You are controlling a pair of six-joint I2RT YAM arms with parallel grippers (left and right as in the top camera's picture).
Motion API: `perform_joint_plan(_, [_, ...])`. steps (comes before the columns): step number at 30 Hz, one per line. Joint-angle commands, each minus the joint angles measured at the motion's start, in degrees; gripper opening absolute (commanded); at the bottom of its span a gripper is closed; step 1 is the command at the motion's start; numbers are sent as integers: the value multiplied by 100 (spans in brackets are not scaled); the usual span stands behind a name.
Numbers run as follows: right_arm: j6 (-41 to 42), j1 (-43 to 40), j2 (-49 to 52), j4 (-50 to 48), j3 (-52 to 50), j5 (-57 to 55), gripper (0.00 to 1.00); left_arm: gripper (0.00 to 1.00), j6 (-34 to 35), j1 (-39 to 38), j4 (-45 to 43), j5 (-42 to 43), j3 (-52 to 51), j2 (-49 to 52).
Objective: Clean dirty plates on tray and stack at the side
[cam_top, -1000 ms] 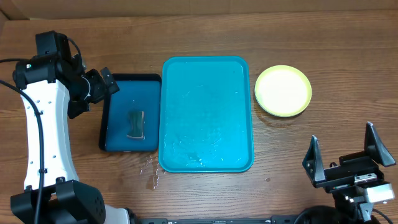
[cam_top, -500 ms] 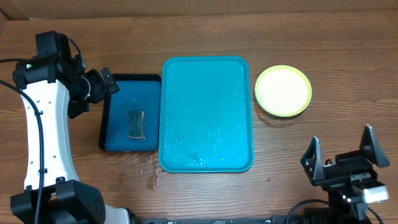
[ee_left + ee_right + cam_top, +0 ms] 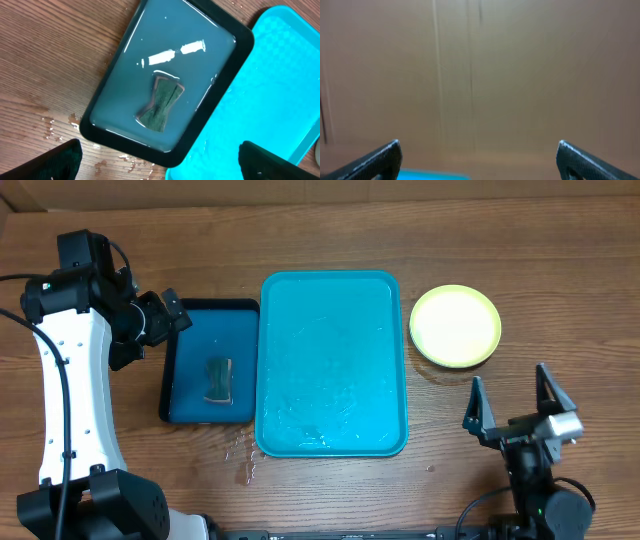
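The turquoise tray [image 3: 333, 363] lies in the middle of the table with nothing on it but water drops; its edge shows in the left wrist view [image 3: 280, 85]. A pale yellow-green plate [image 3: 455, 325] sits on the table to its right; whether other plates lie under it cannot be told. No light blue plate shows. My left gripper [image 3: 167, 317] is open and empty above the far left edge of the dark-blue tray [image 3: 208, 365]. My right gripper [image 3: 515, 408] is open and empty near the front right, below the plate.
The dark-blue black-rimmed tray [image 3: 165, 75] holds water and a dark green sponge [image 3: 160, 104], also seen in the overhead view [image 3: 219, 378]. Water drops lie on the wood by its front corner [image 3: 243, 455]. A brown cardboard wall [image 3: 480, 75] fills the right wrist view.
My right arm has drawn in and swung left, its open gripper now nearer the tray's front right corner. The left arm and everything else have stayed put.
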State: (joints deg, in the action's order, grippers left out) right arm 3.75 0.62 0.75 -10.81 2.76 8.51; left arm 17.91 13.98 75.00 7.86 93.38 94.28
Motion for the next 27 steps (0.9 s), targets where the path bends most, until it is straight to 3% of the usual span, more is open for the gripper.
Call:
perform_joint_plan(1, [105, 7, -59, 291, -142, -103, 100, 100, 35, 24, -24, -59, 118, -83])
perform_joint_plan(9, [212, 9, -59, 1545, -232, -160, 100, 100, 33, 24, -24, -59, 118, -83])
perform_joint_plan(14, [0, 9, -59, 1521, -232, -245, 100, 100, 35, 24, -24, -59, 118, -83])
perform_joint_plan(21, [-898, 81, -59, 1502, -232, -98, 100, 100, 35, 24, -24, -59, 118, -83])
perform_joint_plan(27, [-964, 83, -59, 1502, -232, -94, 100, 100, 35, 24, -24, -59, 118, -83])
